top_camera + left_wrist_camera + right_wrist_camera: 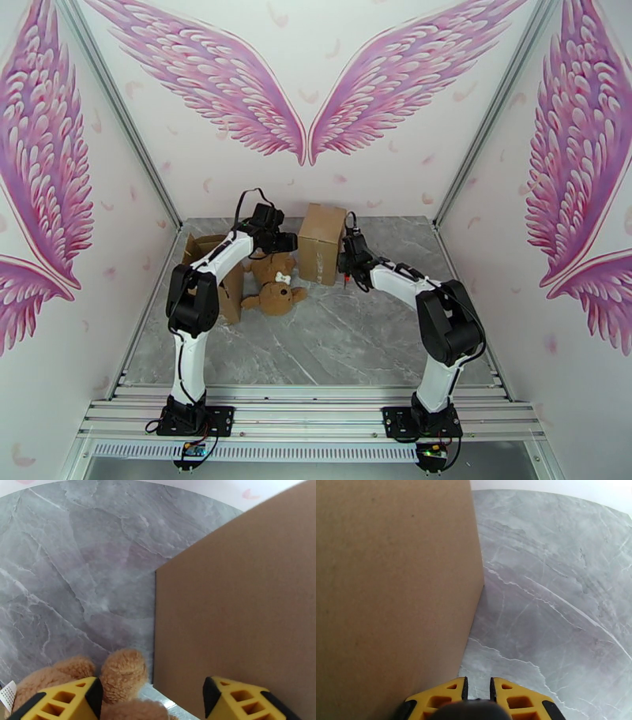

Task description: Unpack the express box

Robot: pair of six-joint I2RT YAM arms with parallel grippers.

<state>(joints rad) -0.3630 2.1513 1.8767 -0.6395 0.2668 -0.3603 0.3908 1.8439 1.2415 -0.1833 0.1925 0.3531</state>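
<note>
The express box (pixel 321 241) is a tall brown cardboard carton standing upright at the back middle of the table. My left gripper (pixel 283 246) hangs open beside its left face, above a brown teddy bear (pixel 276 289) that lies on the table. In the left wrist view the yellow fingers (pixel 59 701) stand wide apart, with the bear's fuzzy limb (pixel 120 673) under them and the box wall (pixel 237 610) on the right. My right gripper (pixel 344 262) sits against the box's right side. Its fingers (pixel 446 697) are nearly together with nothing between them, close to the box wall (pixel 395 590).
A second cardboard box (pixel 207 260) with raised flaps stands at the left, partly behind the left arm. The grey marble table (pixel 340 331) is bare in front of the bear. White walls with pink wings close in the back and sides.
</note>
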